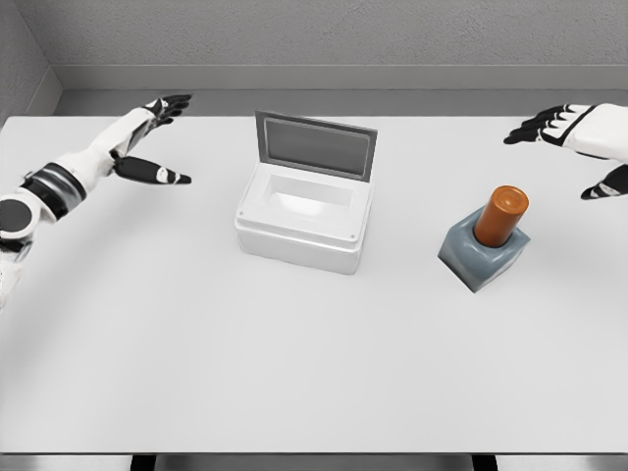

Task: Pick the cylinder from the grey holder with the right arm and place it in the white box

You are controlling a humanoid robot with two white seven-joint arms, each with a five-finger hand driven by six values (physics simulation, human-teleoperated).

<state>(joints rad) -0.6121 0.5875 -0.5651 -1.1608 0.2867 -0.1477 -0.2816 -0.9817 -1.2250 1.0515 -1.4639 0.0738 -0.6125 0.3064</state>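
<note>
An orange cylinder [501,215] stands upright in a grey holder [483,257] on the right side of the white table. The white box [305,216] sits at the table's middle with its grey lid raised at the back, its inside bare. My right hand [579,147] hovers at the right edge, up and to the right of the cylinder, fingers spread and holding nothing. At the far left my left hand [157,137] is held out with its fingers spread, also holding nothing.
The white table [294,363] runs wide toward the front. A grey wall rises behind its far edge.
</note>
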